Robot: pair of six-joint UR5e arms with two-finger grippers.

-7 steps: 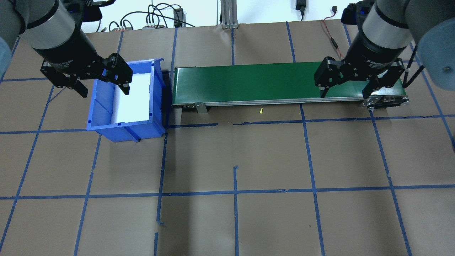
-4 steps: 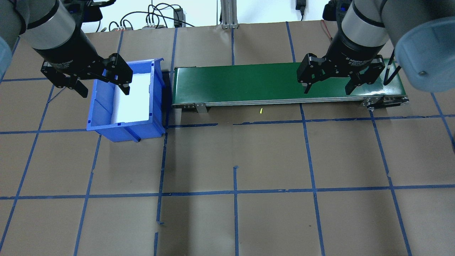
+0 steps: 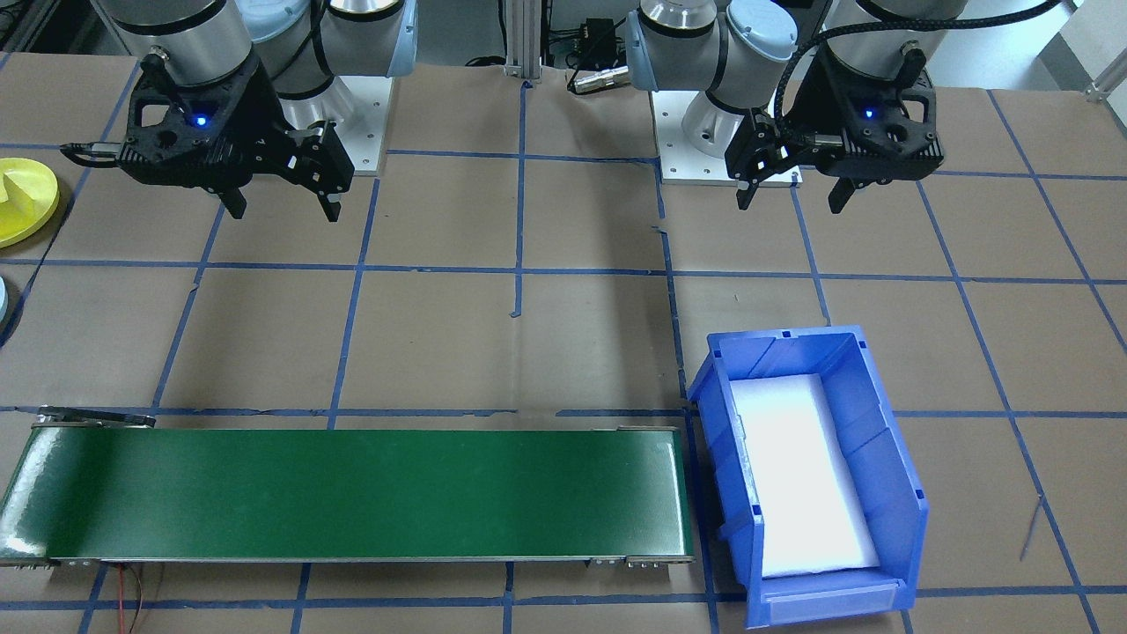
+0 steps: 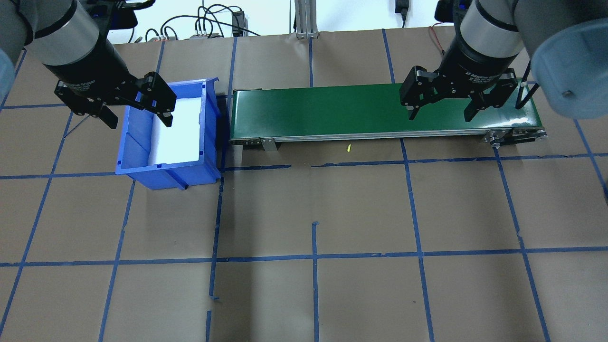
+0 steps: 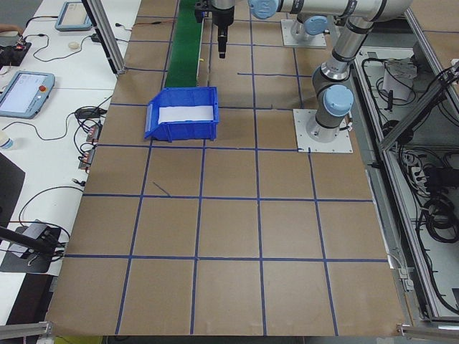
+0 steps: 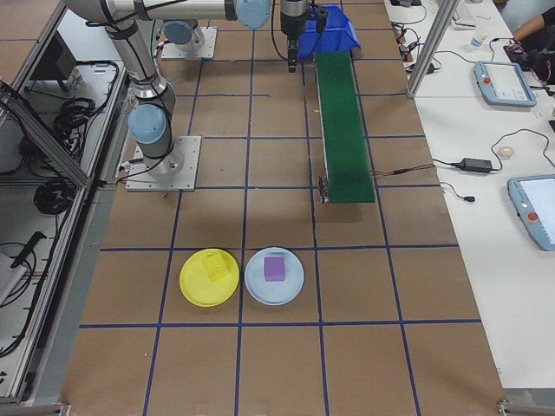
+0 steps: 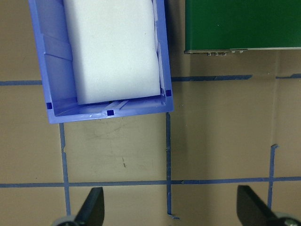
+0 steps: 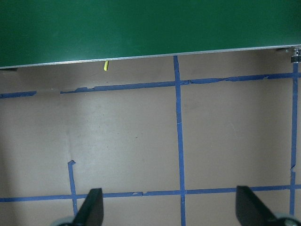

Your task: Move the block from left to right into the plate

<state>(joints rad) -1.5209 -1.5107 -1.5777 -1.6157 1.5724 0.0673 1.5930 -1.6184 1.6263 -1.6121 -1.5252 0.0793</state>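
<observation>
Both of our two-finger grippers hang with jaws spread wide and nothing in them in the front-facing view, the left gripper [image 3: 790,187] up near the open blue plastic bin [image 3: 907,493] and the right gripper [image 3: 283,195] behind the long green conveyor belt [image 3: 352,495], which we judge a waiting pose. From the right-end view we see the round bright yellow plastic plate [image 6: 192,290] well away past the belt's end, already carrying a small yellow block [image 6: 213,269] that looks cube-like, so we cannot give it a long axis or heading.
</observation>
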